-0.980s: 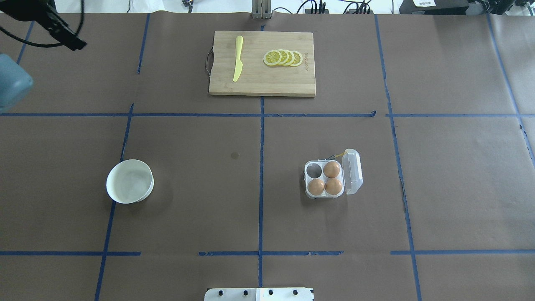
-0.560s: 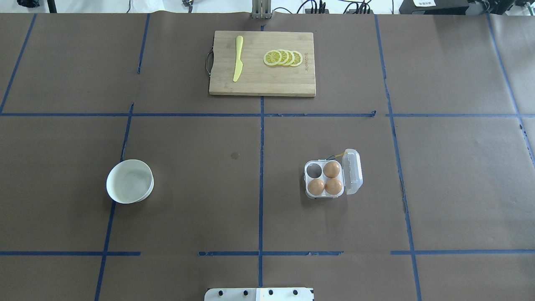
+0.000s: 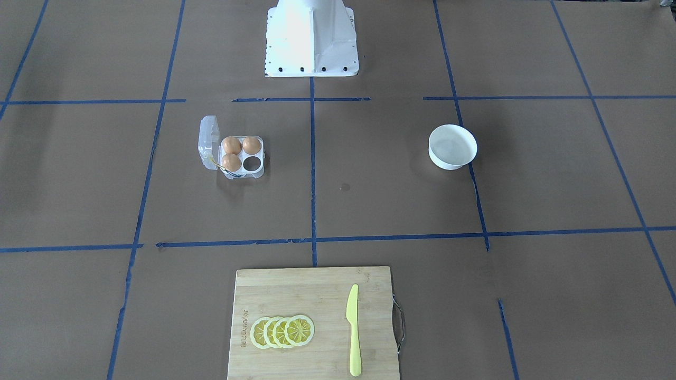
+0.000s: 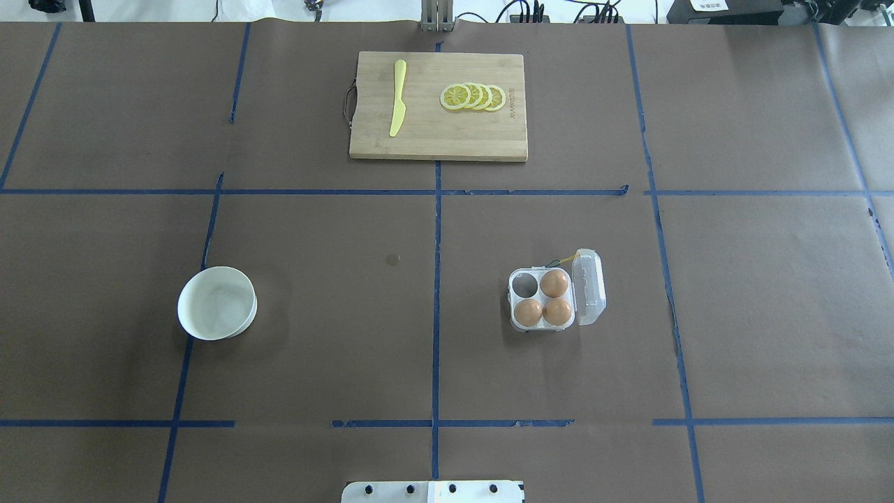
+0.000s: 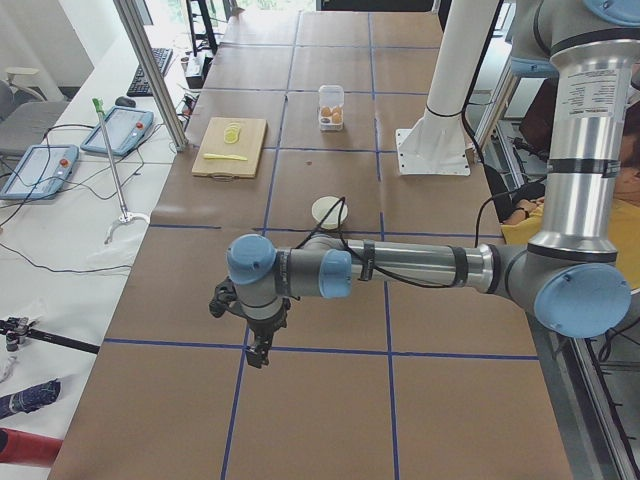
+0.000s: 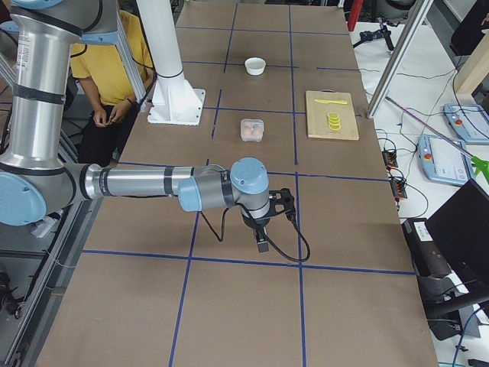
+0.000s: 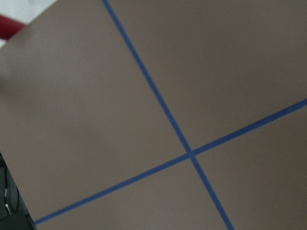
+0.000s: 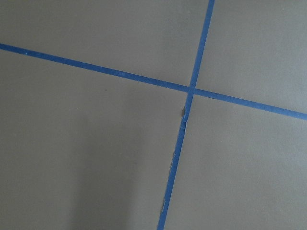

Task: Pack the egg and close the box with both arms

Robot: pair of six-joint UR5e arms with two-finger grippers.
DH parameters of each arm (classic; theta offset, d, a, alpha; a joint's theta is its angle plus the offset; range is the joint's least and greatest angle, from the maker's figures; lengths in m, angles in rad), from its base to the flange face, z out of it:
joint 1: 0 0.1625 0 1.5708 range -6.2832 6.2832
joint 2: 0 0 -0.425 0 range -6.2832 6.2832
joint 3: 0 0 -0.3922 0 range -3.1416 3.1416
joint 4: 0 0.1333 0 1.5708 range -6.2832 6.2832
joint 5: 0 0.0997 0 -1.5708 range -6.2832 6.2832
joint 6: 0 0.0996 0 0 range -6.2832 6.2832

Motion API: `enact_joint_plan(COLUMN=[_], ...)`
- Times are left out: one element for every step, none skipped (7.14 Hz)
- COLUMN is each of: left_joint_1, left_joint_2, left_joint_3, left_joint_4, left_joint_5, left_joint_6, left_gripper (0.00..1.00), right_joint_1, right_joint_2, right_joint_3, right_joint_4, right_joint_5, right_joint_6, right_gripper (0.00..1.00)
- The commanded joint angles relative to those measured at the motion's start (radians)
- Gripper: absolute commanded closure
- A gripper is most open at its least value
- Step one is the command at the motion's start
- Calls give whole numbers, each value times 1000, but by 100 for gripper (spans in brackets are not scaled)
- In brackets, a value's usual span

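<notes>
The clear box (image 4: 541, 297) lies right of the table's middle with its lid (image 4: 589, 288) hinged open to the right. Three orange-brown eggs (image 4: 554, 283) fill three cells; the far-left cell (image 4: 525, 284) is empty. The box also shows in the front view (image 3: 242, 153). Neither arm shows in the overhead or front view. In the left side view my left gripper (image 5: 258, 352) points down over bare table, far from the box (image 5: 331, 106). In the right side view my right gripper (image 6: 263, 245) hangs likewise, away from the box (image 6: 252, 129). I cannot tell whether either is open or shut.
An empty white bowl (image 4: 216, 302) stands at the left. A wooden cutting board (image 4: 438, 136) at the far middle carries a yellow knife (image 4: 397, 98) and lemon slices (image 4: 473, 96). The white pedestal (image 3: 311, 42) stands at the near edge. Both wrist views show mostly brown paper and blue tape.
One second ago my left arm and gripper showed in the overhead view's top left corner; they have since moved out of that view. The box, eggs and bowl have not moved.
</notes>
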Motion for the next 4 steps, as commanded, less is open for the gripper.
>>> enact_joint_plan(left_joint_1=[-17, -17, -15, -15], left_joint_2=[58, 51, 44, 41], left_joint_3=[-35, -36, -34, -40], left_joint_4=[-23, -25, -27, -27], left_joint_5=[-35, -34, -31, -28], left_joint_6=[-7, -3, 5, 5], left_gripper=[0, 0, 0, 0], right_joint_1=[-2, -3, -43, -120], right_joint_2=[-1, -2, -2, -2], right_joint_3=[9, 14, 37, 50], right_joint_4=[2, 2, 4, 51], right_joint_5=[9, 29, 59, 61], right_joint_6=[4, 42, 171, 282], right_gripper=[9, 24, 59, 93])
